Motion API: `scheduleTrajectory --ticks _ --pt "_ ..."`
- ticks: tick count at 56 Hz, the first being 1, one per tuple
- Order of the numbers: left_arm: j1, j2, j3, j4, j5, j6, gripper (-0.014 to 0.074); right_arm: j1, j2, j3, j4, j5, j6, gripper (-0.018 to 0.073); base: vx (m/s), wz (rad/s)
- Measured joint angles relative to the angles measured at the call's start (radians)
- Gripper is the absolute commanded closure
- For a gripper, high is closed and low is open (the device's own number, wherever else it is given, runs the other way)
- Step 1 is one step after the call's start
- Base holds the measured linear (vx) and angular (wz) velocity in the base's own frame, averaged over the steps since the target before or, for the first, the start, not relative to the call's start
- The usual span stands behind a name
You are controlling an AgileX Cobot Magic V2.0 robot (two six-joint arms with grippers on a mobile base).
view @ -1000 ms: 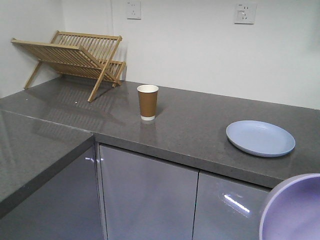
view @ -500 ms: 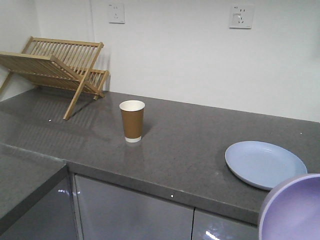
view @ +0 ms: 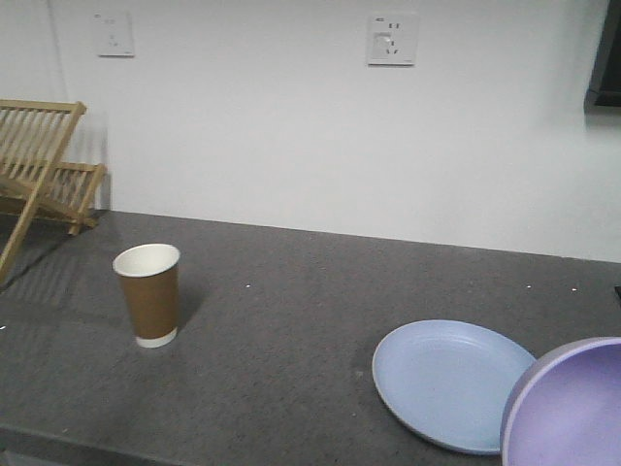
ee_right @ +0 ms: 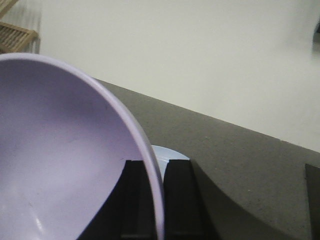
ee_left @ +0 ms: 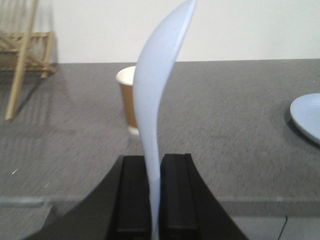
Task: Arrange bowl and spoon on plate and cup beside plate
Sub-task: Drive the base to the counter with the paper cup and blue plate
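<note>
The brown paper cup [view: 148,294] stands upright on the grey counter at the left; the left wrist view shows the cup [ee_left: 128,102] partly behind the spoon. The light blue plate [view: 448,382] lies flat at the right, its edge [ee_left: 307,116] showing in the left wrist view. My left gripper [ee_left: 154,172] is shut on the pale blue spoon [ee_left: 159,95], which stands on edge above the counter. My right gripper [ee_right: 157,175] is shut on the rim of the lavender bowl [ee_right: 60,160], held tilted; the bowl [view: 568,408] overlaps the plate's right edge in the front view. A sliver of plate [ee_right: 167,153] shows behind the fingers.
A wooden dish rack [view: 39,165] stands at the far left against the wall. The grey stone counter [view: 310,291] runs to a white wall with two wall sockets [view: 391,39]. Its front edge lies along the bottom left of the front view.
The view has moved forward and to the right: the cup, rack and plate have slid left and grown larger. The cabinet fronts have dropped out of sight. Bowl and spoon stay gripped.
</note>
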Motion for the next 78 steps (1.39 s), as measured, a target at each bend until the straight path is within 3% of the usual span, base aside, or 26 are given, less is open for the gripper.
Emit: scheduleTrajectory --ticks 29,78 --pt "0.000 0.000 0.000 0.000 0.000 0.000 0.0596 0.000 0.000 0.001 0.000 0.001 0.000 0.0568 0.26 -0.36" --pt "0.000 0.000 0.000 0.000 0.000 0.000 0.0596 0.000 0.000 0.001 0.000 0.001 0.000 0.0568 0.05 0.01"
